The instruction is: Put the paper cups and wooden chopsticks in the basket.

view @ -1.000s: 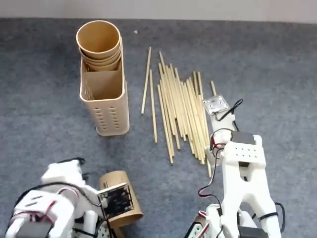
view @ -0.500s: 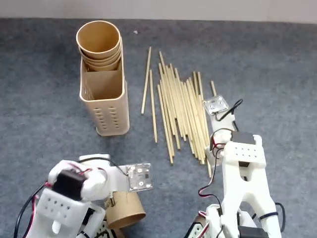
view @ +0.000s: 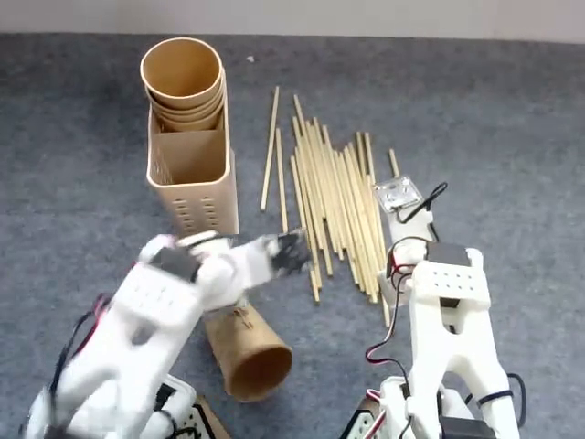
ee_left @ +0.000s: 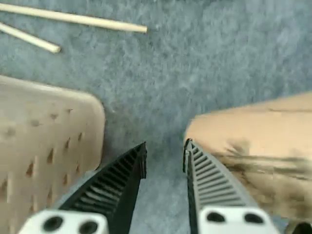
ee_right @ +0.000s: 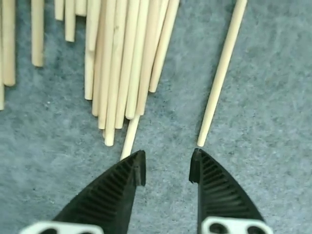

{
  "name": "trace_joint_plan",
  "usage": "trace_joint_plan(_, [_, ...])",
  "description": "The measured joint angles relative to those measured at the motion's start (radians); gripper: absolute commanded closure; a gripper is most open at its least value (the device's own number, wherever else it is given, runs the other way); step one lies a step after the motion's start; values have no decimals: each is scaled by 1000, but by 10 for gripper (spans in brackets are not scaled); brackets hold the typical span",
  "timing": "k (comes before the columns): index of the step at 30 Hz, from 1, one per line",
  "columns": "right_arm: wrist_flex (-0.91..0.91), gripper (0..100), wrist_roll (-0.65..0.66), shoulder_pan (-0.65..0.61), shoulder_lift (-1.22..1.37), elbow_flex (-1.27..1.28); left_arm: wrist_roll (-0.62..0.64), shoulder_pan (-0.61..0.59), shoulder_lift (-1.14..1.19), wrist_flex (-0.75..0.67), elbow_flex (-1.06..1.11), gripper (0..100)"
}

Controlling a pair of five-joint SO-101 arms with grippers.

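Since the last look the left arm [view: 155,302] has swung up from the near corner and now stretches toward the near end of the basket [view: 194,197]. The loose paper cup [view: 247,352] has rolled out from under it and lies on its side, mouth toward the near edge. The right arm [view: 448,320] has not moved. The left jaws are a little apart with nothing between them, one tip beside the basket wall and the other just beside the cup's side; I cannot tell if it touches. The right jaws stand open and empty, tips just short of the near ends of the wooden chopsticks [view: 334,201], which lie scattered beside the basket. A stack of paper cups [view: 183,78] sits in the basket's far compartment. The bench [view: 512,119] is covered in grey felt, with a pale wall [view: 366,16] behind.
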Motion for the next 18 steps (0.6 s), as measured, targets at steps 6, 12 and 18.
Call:
trace_joint_plan(6, [0,832,-40,-75,0,26,75,49,410,155,-474,840])
trace_joint_plan(12, [0,832,-40,-80,0,29,83,49,483,443,-916,840])
trace_joint_plan(18, [0,832,-40,-80,0,46,87,48,417,557,-792,858])
